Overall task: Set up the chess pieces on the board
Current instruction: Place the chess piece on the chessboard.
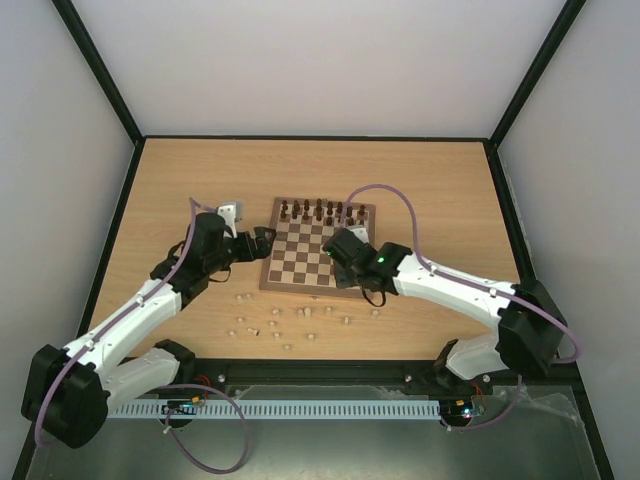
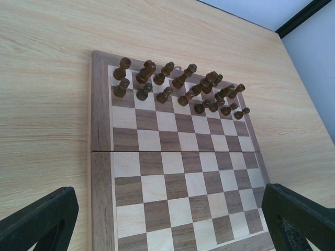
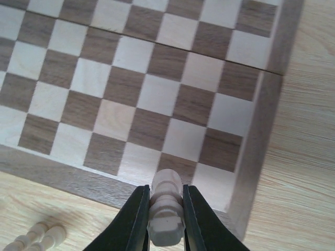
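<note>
The board (image 1: 300,262) lies mid-table, with dark brown pieces (image 1: 320,210) in its two far rows. Several pale chess pieces (image 1: 276,326) lie loose on the table in front of it. My right gripper (image 3: 166,219) is shut on one pale piece (image 3: 166,206) and holds it above the board's (image 3: 131,78) near right corner squares. In the top view the right gripper (image 1: 343,258) is over the board's near right part. My left gripper (image 2: 167,230) is open and empty, its fingers (image 2: 42,219) wide apart over the board (image 2: 172,172) at its left edge (image 1: 265,243).
Dark pieces (image 2: 178,86) crowd the far rows; all stand upright. Two pale pieces (image 3: 39,236) lie on the table just off the board's near edge. Black frame rails border the table on both sides and at the back.
</note>
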You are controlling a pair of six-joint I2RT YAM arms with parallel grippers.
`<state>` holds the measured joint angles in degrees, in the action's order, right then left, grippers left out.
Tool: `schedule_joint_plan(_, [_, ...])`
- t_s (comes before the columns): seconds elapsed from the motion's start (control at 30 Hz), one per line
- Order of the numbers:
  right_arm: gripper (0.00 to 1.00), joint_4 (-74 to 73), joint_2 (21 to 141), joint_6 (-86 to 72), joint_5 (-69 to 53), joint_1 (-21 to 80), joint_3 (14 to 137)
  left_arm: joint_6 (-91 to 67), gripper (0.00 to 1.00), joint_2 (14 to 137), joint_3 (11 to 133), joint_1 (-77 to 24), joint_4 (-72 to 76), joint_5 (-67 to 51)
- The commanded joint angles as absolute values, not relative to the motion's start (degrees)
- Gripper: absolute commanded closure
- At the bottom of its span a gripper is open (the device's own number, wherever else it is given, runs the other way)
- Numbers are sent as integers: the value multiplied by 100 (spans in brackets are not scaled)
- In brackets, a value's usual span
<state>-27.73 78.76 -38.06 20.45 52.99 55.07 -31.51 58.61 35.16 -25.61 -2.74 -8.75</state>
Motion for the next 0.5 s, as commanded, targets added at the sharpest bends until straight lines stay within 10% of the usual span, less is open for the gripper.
schedule_joint_plan(0.0, [97, -2769, 8187, -3671, 2020, 5550, 5852, -3162, 1, 5650, 3385, -2473, -503, -846])
schedule_joint_plan(0.47, [96, -2734, 9056, -3532, 2136, 6006, 6409, -3167, 1, 5455, 3167, -2383, -456, -914])
